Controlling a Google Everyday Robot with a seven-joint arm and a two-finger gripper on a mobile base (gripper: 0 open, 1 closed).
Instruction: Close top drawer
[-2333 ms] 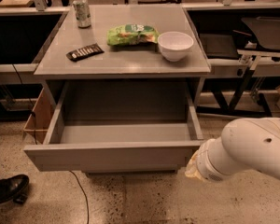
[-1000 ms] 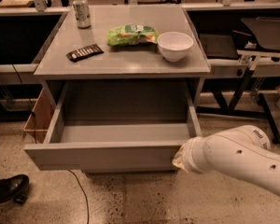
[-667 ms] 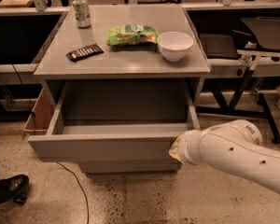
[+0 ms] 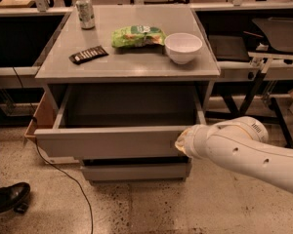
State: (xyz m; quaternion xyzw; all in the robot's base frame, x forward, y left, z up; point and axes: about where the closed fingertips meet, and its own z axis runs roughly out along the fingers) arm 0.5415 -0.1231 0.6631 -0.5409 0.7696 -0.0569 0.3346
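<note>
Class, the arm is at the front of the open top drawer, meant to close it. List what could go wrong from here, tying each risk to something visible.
1. The gripper sits at the right end of the top drawer, on its front panel, not the middle; an off-centre push might skew the drawer and jam it.
2. A hard stop could jolt the cabinet top, perhaps toppling the upright can or shifting the bowl.

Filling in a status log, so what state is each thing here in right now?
top drawer: open, interior looks empty
gripper: at the right end of the drawer's front panel
can: upright
bowl: upright, looks empty
snack bag: lying flat
dark bar: lying flat
</note>
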